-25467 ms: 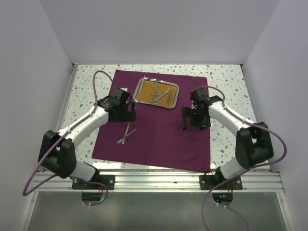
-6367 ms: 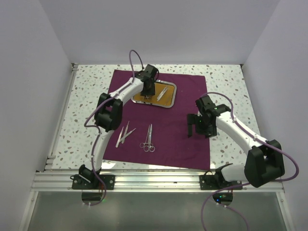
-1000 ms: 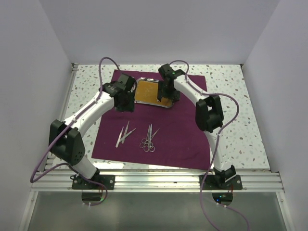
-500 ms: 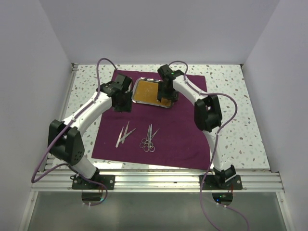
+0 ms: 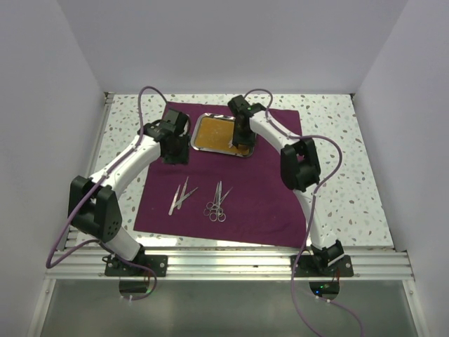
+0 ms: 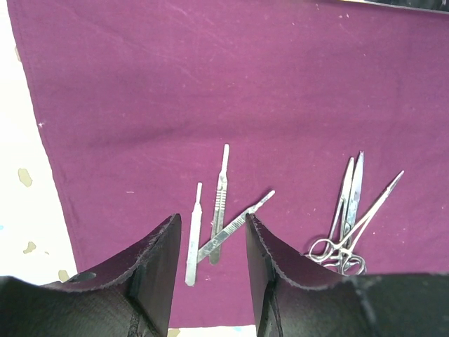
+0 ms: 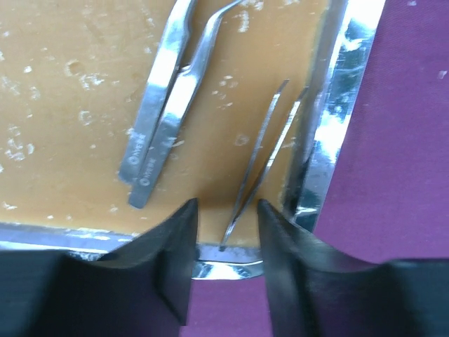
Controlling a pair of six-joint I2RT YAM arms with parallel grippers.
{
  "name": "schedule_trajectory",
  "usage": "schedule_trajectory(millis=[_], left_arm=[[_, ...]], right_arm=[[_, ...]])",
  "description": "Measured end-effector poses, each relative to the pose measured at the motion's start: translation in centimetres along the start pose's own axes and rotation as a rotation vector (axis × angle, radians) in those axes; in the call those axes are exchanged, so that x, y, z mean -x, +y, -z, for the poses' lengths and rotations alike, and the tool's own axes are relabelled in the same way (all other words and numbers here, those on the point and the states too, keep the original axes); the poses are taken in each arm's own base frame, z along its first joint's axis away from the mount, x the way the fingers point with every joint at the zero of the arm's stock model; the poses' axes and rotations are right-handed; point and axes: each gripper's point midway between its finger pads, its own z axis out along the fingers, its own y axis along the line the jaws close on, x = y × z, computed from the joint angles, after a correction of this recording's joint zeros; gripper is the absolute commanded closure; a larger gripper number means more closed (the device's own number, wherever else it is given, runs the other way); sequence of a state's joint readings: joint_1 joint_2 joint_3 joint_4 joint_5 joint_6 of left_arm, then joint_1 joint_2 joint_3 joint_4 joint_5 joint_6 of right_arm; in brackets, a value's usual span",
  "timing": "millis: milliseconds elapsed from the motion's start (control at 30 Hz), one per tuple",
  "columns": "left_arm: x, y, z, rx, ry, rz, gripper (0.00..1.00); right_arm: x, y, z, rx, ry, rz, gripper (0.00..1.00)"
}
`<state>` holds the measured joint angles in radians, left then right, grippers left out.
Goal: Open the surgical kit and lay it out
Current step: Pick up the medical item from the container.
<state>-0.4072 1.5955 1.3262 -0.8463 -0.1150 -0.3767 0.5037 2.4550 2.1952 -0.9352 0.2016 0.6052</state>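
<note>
The maroon cloth (image 5: 261, 200) lies spread flat on the table. At its far edge sits the steel tray (image 5: 212, 133), amber inside (image 7: 70, 140). My right gripper (image 7: 226, 210) (image 5: 242, 144) is down in the tray's near right corner, open, its fingers either side of thin silver tweezers (image 7: 263, 154) without touching them. Broader tweezers (image 7: 165, 112) lie to their left. My left gripper (image 6: 209, 228) (image 5: 175, 156) hangs open and empty above the cloth's left part. Three slim handles (image 6: 214, 214) (image 5: 181, 196) and the scissors and forceps (image 6: 347, 225) (image 5: 217, 203) lie on the cloth.
The speckled tabletop (image 5: 351, 154) shows around the cloth, with white walls on three sides. An aluminium rail (image 5: 224, 263) with the arm bases runs along the near edge. The tray's shiny right rim (image 7: 337, 119) stands close beside my right finger.
My right gripper's jaws have narrowed around the thin tweezers in the tray. The left gripper has drifted a little to the left. The instruments on the cloth have not moved.
</note>
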Motion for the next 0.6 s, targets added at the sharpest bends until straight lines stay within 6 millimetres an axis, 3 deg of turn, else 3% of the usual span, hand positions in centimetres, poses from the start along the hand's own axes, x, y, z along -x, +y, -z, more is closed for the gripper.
schedule_trajectory(millis=[67, 233, 600], left_arm=[[0.09, 0.18, 0.0, 0.002, -0.002, 0.003, 0.55], [0.15, 0.31, -0.02, 0.0, -0.001, 0.008, 0.55], [0.34, -0.02, 0.01, -0.017, 0.003, 0.01, 0.57]], right_arm=[[-0.07, -0.27, -0.16, -0.013, -0.002, 0.001, 0.66], [-0.28, -0.76, -0.27, -0.023, -0.014, 0.005, 0.98], [-0.19, -0.95, 0.05, -0.009, -0.036, 0.034, 1.0]])
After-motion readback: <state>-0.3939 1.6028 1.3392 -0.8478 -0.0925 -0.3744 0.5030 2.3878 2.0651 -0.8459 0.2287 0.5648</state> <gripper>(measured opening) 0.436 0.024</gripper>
